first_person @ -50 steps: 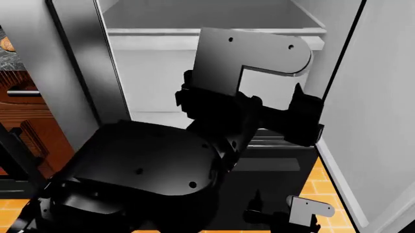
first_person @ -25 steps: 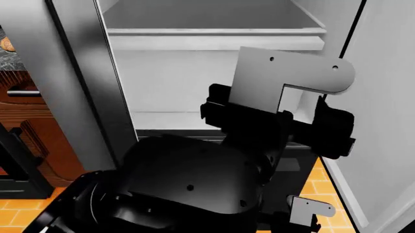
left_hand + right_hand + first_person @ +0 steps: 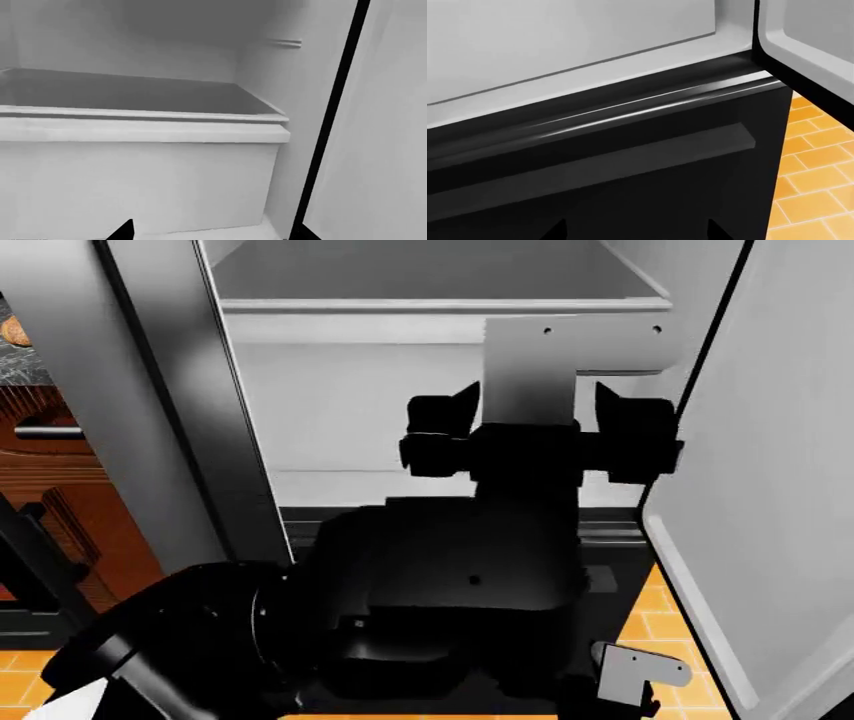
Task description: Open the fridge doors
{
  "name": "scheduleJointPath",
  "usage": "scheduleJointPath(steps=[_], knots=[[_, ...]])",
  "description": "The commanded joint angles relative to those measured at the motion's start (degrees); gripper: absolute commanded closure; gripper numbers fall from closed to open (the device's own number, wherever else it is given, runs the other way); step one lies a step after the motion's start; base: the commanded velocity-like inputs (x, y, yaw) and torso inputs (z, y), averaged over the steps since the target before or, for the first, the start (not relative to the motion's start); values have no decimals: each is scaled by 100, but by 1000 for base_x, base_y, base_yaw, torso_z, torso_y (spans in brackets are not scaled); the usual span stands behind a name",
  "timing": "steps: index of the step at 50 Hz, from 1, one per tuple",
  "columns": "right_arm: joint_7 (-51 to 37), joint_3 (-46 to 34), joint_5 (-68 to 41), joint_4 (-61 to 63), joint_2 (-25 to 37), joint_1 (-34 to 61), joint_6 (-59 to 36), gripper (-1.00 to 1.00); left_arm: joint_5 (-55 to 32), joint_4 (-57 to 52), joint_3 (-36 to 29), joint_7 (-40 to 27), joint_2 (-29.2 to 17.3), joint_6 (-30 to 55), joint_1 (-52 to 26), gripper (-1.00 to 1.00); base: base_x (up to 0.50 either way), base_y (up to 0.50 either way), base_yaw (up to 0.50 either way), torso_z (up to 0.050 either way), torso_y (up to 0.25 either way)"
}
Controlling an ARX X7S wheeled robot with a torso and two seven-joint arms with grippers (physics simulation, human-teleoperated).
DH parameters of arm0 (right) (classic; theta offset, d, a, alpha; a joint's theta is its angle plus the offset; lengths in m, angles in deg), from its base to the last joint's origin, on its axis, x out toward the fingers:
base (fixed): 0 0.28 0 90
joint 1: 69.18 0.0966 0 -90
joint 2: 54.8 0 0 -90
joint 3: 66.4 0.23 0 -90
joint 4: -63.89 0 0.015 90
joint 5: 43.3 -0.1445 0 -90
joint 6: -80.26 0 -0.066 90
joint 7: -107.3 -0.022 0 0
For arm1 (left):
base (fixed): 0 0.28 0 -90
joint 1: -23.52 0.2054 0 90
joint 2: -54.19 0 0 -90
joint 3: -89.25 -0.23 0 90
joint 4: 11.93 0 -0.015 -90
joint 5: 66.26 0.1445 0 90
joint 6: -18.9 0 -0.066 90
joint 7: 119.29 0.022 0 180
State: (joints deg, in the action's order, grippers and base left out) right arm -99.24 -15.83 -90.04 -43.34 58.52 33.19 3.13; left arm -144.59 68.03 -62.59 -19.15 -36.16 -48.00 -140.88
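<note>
Both fridge doors stand swung open. In the head view the left door (image 3: pixel 167 410) angles away at the left, and the right door (image 3: pixel 781 480) shows its white inner face at the right. My left gripper (image 3: pixel 534 395) is raised level in front of the white fridge interior (image 3: pixel 347 410), open and holding nothing. In the left wrist view its dark fingertips (image 3: pixel 123 231) frame the crisper drawer (image 3: pixel 133 185), with the right door's black edge (image 3: pixel 333 125) beside it. My right gripper (image 3: pixel 637 234) hangs low and open, facing the black drawer front (image 3: pixel 627 160).
A glass shelf (image 3: pixel 133 95) sits above the crisper. Brown wooden cabinets (image 3: pixel 54 500) stand left of the fridge. Orange tiled floor (image 3: pixel 814 190) shows at the lower right. My left arm's bulky black body (image 3: pixel 400 600) fills the lower middle of the head view.
My left arm has swung to the right, and its gripper has turned from tilted to level, squarely facing the fridge interior. The doors and right arm have not visibly moved.
</note>
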Motion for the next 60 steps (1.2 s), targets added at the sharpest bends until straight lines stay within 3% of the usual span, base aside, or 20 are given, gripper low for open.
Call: scheduleJointPath(steps=[1,9,15,21,50,60], knots=[[43,4,-12,-11,-8,-7,24,-100,125,761,-742,-918,11,-572,-601,-100,0,0,0,0,0],[63,2,3,-33,-21,-22,56,-100,1719,1208,752,-1014,34,966,31,-100,0,0,0,0,0],[41,-1,-6,24,-3,-37,37,-100,2042,1175,1048,-1014,35,1071,190,-100,0,0,0,0,0],[59,1,-15,39,-9,-41,49,-100,2720,969,1439,-1014,35,1790,407,-100,0,0,0,0,0],[174,21,-22,106,-32,-38,167,-100,896,2482,-521,-1014,35,140,-565,-100,0,0,0,0,0],[174,11,-22,171,-13,-52,160,-100,773,2878,-549,-1014,35,43,-774,-100,0,0,0,0,0]])
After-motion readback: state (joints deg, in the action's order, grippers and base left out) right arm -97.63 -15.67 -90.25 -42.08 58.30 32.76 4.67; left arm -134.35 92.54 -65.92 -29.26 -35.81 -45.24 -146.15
